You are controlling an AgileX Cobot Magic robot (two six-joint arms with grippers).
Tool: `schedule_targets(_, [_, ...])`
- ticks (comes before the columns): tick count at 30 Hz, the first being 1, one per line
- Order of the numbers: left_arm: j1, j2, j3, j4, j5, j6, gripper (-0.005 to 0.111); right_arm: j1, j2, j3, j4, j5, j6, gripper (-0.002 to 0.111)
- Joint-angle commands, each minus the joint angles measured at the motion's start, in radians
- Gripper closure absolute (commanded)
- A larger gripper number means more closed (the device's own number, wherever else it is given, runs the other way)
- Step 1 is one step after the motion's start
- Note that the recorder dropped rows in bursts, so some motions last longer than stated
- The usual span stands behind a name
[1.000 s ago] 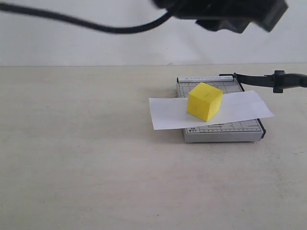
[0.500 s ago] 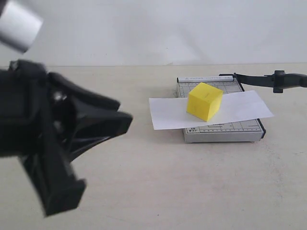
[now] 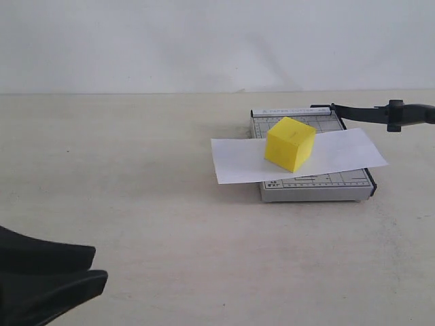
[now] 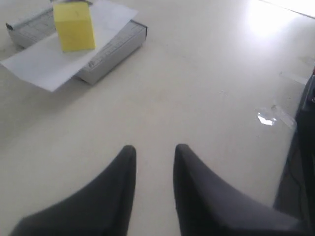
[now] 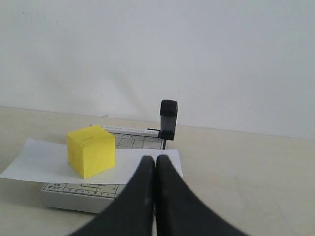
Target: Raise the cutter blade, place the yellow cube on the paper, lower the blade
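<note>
Left gripper (image 4: 154, 147) is sinking into the exterior view's corner, mostly cut off, fingers slightly apart, empty. Right gripper (image 5: 155, 160) is pressing together, empty.

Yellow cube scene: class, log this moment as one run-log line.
yellow cube: on paper, over cutter base | cutter blade: raised | left claw: open, empty | right claw: shut, empty | pending: lower blade

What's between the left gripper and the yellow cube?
Bare beige tabletop, then the overhanging end of the white paper strip under the yellow cube; left wrist view shows this.
</note>
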Motion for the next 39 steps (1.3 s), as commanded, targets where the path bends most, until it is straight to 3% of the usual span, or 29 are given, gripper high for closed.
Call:
schedule_targets(1, [-0.003, -0.008, 0.089, 0.191, -0.388, 0.056, 0.080, -0.003, -0.007, -0.001, 0.002, -0.001, -0.002, 0.108])
schedule_targets(4, [-0.003, -0.008, 0.180, 0.203, -0.613, 0.056, 0.080, -0.003, -0.007, -0.001, 0.002, -0.001, -0.002, 0.108])
schedule_targets(7, [-0.003, -0.014, 0.231, 0.202, -0.650, 0.056, 0.080, -0.003, -0.007, -0.001, 0.002, -0.001, -0.002, 0.108])
schedule_targets(11, [-0.003, -0.085, 0.245, 0.202, -0.510, 0.056, 0.080, -0.003, -0.007, -0.001, 0.002, -0.001, -0.002, 0.108])
schedule_targets(19, [0.028, -0.411, 0.245, 0.202, -0.120, 0.056, 0.080, -0.003, -0.007, -0.001, 0.002, -0.001, -0.002, 0.108])
schedule_targets(24, [0.072, -0.527, 0.273, 0.199, -0.065, 0.056, 0.080, -0.003, -0.007, -0.001, 0.002, -0.001, -0.002, 0.108])
schedule_targets(30, [0.209, -0.668, 0.357, 0.194, -0.147, 0.056, 0.080, -0.003, -0.007, -0.001, 0.002, -0.001, -0.002, 0.108])
schedule_targets(34, [0.317, -0.690, 0.357, 0.194, -0.118, 0.063, 0.080, -0.003, -0.007, -0.001, 0.002, -0.001, -0.002, 0.108])
schedule_targets(39, [0.401, -0.690, 0.357, 0.194, -0.064, 0.063, 0.080, -0.003, -0.007, -0.001, 0.002, -0.001, -0.002, 0.108])
